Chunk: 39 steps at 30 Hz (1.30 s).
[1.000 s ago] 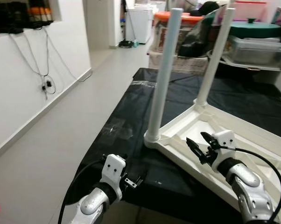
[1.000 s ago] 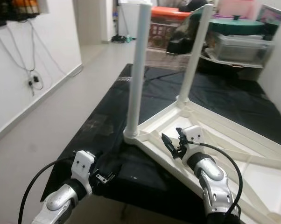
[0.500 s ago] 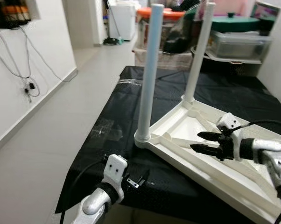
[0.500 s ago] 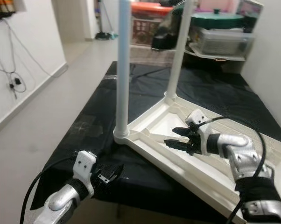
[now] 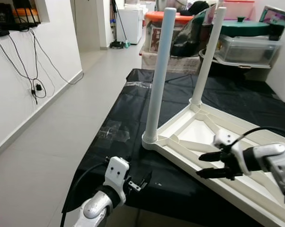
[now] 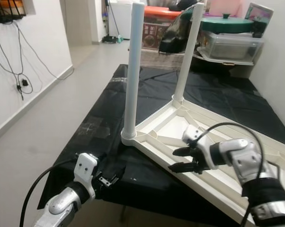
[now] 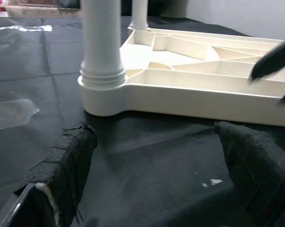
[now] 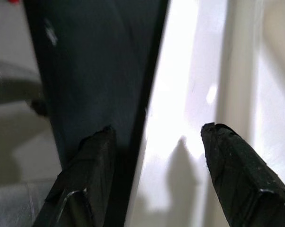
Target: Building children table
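A white children's table (image 5: pixel 176 145) lies upside down on a black cloth. Two white legs stand up from it: the near leg (image 5: pixel 159 71) at the left corner and the far leg (image 5: pixel 208 52) behind it. My right gripper (image 5: pixel 199 165) is open, hovering over the table's near rim, fingers pointing left. In the right wrist view the rim's edge runs between its fingers (image 8: pixel 232 161). My left gripper (image 5: pixel 141 182) is open and empty, low at the cloth's near edge. In the left wrist view it faces the near leg's socket (image 7: pixel 102 78).
The black cloth (image 5: pixel 133 104) covers a long low surface that runs away from me. Storage boxes and lidded containers (image 5: pixel 246 42) are stacked behind it. On the left are bare floor (image 5: pixel 48 132) and a white wall with hanging cables (image 5: pixel 33 80).
My right gripper has swung from inside the table frame down toward the near rim, still open. The head camera has shifted a little. The left gripper stays where it was.
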Motion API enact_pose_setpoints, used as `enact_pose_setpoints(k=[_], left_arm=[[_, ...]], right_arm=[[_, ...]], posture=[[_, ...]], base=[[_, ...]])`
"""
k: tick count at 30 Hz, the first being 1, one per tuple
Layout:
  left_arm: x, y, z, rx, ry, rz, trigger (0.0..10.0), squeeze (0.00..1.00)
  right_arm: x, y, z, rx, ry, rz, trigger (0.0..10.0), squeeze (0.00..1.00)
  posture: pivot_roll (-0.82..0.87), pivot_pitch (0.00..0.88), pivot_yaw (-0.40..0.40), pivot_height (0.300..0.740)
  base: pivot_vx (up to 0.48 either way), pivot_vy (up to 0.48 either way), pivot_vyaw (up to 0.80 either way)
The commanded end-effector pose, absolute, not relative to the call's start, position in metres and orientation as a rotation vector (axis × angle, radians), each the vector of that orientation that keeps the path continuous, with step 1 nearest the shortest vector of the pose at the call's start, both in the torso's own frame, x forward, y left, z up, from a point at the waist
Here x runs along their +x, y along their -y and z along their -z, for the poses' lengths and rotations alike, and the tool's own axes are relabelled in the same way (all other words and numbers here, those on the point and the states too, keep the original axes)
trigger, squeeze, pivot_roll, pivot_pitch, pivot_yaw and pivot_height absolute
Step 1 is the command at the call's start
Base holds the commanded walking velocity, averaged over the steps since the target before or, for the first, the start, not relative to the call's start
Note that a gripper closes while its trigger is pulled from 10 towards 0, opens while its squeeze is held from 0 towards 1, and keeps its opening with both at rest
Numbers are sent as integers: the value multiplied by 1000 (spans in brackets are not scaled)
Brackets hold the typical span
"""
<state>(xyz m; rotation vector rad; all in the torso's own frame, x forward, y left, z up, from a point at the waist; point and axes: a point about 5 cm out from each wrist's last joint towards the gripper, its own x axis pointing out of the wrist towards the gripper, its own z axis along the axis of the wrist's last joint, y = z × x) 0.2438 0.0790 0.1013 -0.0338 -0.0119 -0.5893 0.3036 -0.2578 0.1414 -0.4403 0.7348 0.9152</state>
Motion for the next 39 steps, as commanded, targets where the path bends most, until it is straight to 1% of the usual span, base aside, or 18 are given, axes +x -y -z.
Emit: enact_pose_setpoints(k=[1, 5, 9, 10, 12, 13, 14, 16, 20, 24, 26, 28, 29, 30, 33, 35, 38, 39], left_arm=[[242, -77, -102, -47, 4, 592, 10000, 0], [241, -78, -102, -48, 5, 591, 10000, 0], [239, -78, -103, -51, 4, 590, 10000, 0], [239, -78, -103, -52, 4, 591, 10000, 0], [239, -78, -103, -52, 4, 591, 10000, 0], [238, -78, -103, -52, 3, 591, 10000, 0], [238, -78, -104, -53, 2, 591, 10000, 0], [237, -78, -104, -53, 0, 592, 10000, 0], [237, -78, -104, -53, -1, 592, 10000, 0], [238, -78, -105, -52, -1, 592, 10000, 0], [238, -78, -105, -52, -2, 592, 10000, 0], [239, -78, -105, -51, -3, 594, 10000, 0], [239, -78, -105, -51, -3, 594, 10000, 0], [239, -77, -105, -49, -3, 596, 10000, 0], [239, -77, -105, -48, -3, 596, 10000, 0], [239, -77, -105, -45, -2, 594, 10000, 0], [239, -77, -105, -44, -2, 593, 10000, 0], [239, -77, -105, -43, -2, 590, 10000, 0]], right_arm=[[303, 263, -130, -462, -816, -856, 10000, 0], [300, 265, -125, -464, -862, -865, 10000, 0], [298, 268, -119, -508, -913, -859, 10000, 0], [297, 269, -119, -556, -915, -867, 1020, 0], [297, 269, -119, -556, -915, -867, 1020, 0], [296, 271, -118, -590, -915, -875, 1020, 0], [301, 272, -122, -658, -891, -858, 0, 0], [307, 272, -126, -728, -862, -831, 0, 0], [311, 271, -130, -735, -848, -820, 0, 0], [326, 260, -154, -818, -762, -879, 0, 0], [328, 259, -156, -830, -748, -889, 0, 0], [331, 249, -158, -868, -705, -981, 0, 0], [331, 249, -158, -868, -705, -981, 0, 0], [334, 239, -160, -937, -650, -1077, 0, 0], [336, 235, -161, -971, -626, -1108, 0, 0], [341, 227, -162, -1046, -605, -1155, 0, 0], [343, 225, -162, -1065, -600, -1167, 0, 0], [346, 221, -164, -1099, -592, -1189, 0, 0]], posture=[[65, 0, -54, 740], [65, 0, -54, 740], [65, 0, -54, 740], [66, 0, -53, 740], [66, 0, -53, 740], [66, 0, -53, 740], [65, 0, -52, 740], [65, 0, -51, 740], [64, 0, -54, 740], [61, 0, -56, 740], [61, 0, -56, 740], [57, 0, -56, 740], [57, 0, -56, 740], [60, 0, -59, 740], [60, 0, -59, 740], [70, 0, -69, 740], [70, 0, -69, 740], [75, 0, -74, 740]], base=[[0, 0, 0], [0, 0, 0], [0, 0, 0], [0, 0, 0], [0, 0, 0], [0, 0, 0], [0, 0, 0], [0, 0, 0], [0, 0, 0], [0, 0, 0], [0, 0, 0], [0, 0, 0], [0, 0, 0], [0, 0, 0], [0, 0, 0], [0, 0, 0], [0, 0, 0], [0, 0, 0]])
